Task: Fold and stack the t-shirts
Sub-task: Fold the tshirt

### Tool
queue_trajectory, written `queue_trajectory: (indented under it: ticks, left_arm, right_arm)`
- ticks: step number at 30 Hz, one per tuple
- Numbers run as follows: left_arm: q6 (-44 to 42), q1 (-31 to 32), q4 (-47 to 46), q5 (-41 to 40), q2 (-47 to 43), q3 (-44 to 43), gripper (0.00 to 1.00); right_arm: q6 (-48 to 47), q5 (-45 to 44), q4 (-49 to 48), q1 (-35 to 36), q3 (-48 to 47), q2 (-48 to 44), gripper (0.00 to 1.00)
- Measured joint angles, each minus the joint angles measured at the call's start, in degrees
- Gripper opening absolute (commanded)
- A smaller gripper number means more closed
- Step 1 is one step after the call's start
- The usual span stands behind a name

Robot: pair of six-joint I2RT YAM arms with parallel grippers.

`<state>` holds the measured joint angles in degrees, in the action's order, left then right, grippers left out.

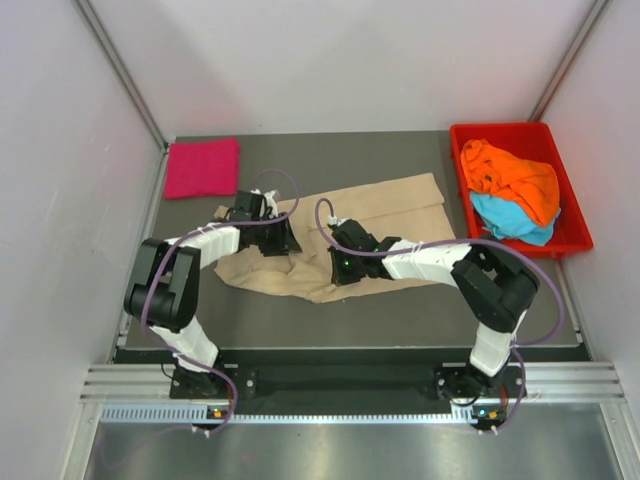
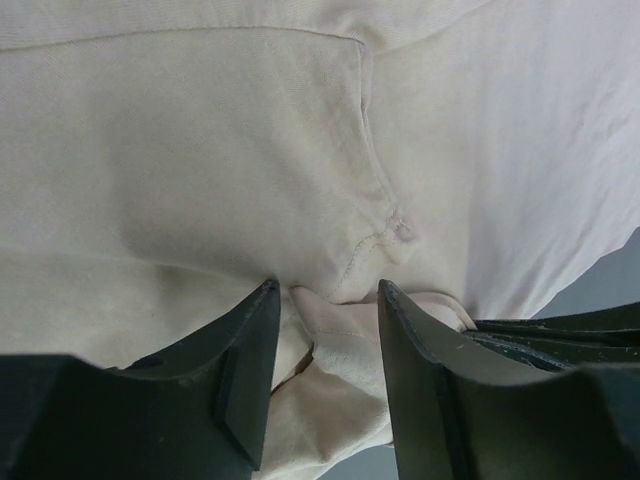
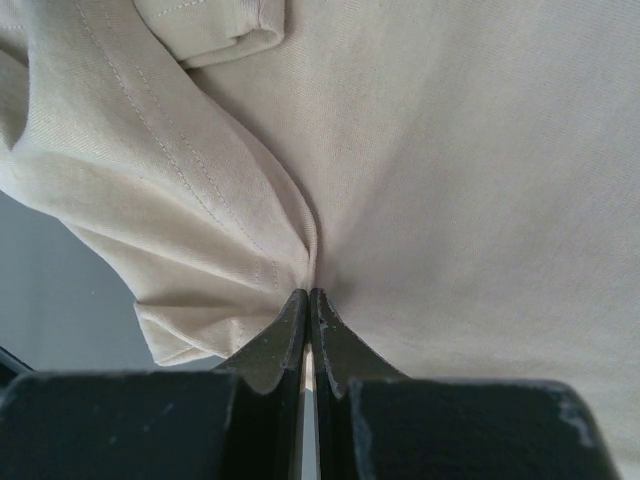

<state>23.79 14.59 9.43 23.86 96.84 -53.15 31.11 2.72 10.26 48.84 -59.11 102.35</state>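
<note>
The beige t-shirt (image 1: 372, 212) lies spread and rumpled across the middle of the table. My left gripper (image 1: 276, 240) is open at its left part, jaws apart with a bunched fold of beige cloth (image 2: 335, 340) between them. My right gripper (image 1: 338, 270) is shut on a pinched fold of the beige t-shirt (image 3: 420, 150) near its front edge. A folded magenta-pink t-shirt (image 1: 203, 167) lies at the back left corner. The orange t-shirt (image 1: 512, 176) and light blue t-shirt (image 1: 510, 219) lie crumpled in the tray.
The red plastic tray (image 1: 575, 215) stands at the back right of the table. White walls close in the table on the left, back and right. Bare dark table (image 1: 400, 315) shows in front of the beige shirt.
</note>
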Motion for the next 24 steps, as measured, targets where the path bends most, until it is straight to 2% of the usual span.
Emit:
queue_trajectory:
  ticks: [6,13,15,18,19,24]
  left_arm:
    - [0.1,0.0,0.0,1.8,0.6,-0.1,0.35]
    - [0.8,0.0,0.1,4.7,0.6,-0.1,0.0]
    - [0.9,0.0,0.0,5.3,0.6,-0.1,0.0]
    - [1.2,0.0,0.3,5.5,0.6,-0.1,0.0]
    - [1.3,0.0,0.7,5.1,0.4,-0.1,0.0]
    - [1.6,0.0,4.7,0.4,-4.7,-0.1,0.0]
  right_arm:
    - [0.0,0.0,0.0,0.0,0.0,0.0,0.0]
    - [0.0,0.0,0.0,0.0,0.0,0.0,0.01]
    - [0.0,0.0,0.1,0.0,-0.2,0.0,0.02]
    - [0.2,0.0,0.3,0.0,-0.5,0.0,0.11]
    - [0.1,0.0,0.5,0.0,-0.7,0.0,0.19]
    - [1.3,-1.8,2.3,-0.3,-1.5,-1.2,0.38]
